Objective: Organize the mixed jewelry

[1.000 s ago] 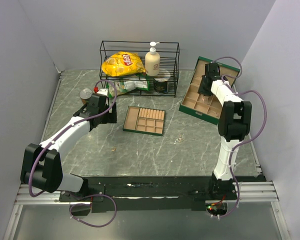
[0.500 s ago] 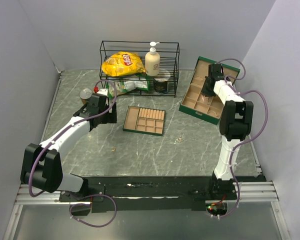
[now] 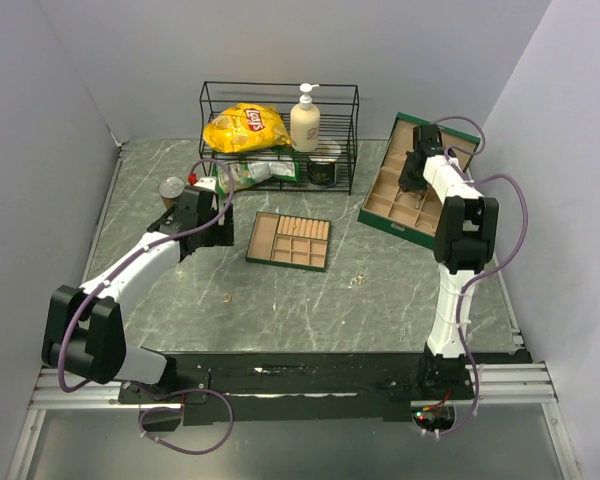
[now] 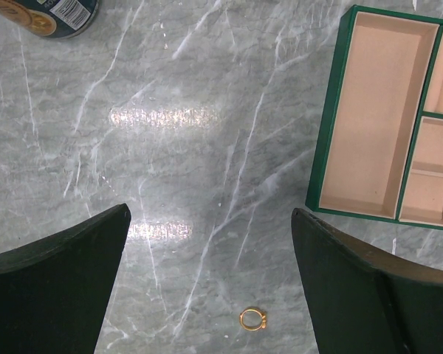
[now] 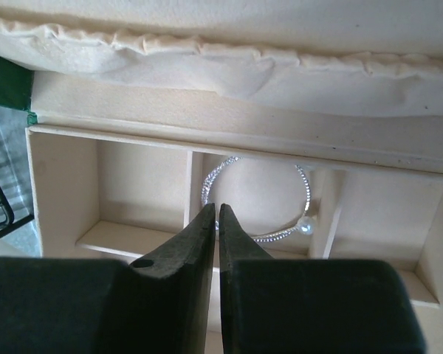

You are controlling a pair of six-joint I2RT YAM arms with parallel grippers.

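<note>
**A:** Where is the bangle?

**B:** In the right wrist view, the silver bangle (image 5: 280,235) lies flat in the green jewelry box (image 5: 111,122). It is in the middle one of the three tan compartments in view. It is a near-round hoop, a little wider across the view than it is tall. Its pearl bead sits at the lower right, and the top of the hoop is hidden under the ledge.

**A:** And the right gripper (image 5: 218,209)?

**B:** Its jaws are almost together, with only a thin slit between them. The tips are down at the hoop's left side. I can't tell whether the wire is pinched there.

**A:** And the left side?

**B:** The left gripper (image 4: 210,214) hovers over the marble table (image 4: 170,147) with its jaws wide apart, holding nothing. A small gold ring (image 4: 253,319) lies flat on the marble between the fingers, well apart from the divider tray (image 4: 327,125). Its little setting seems to point right, though it is too small to be sure.
</note>
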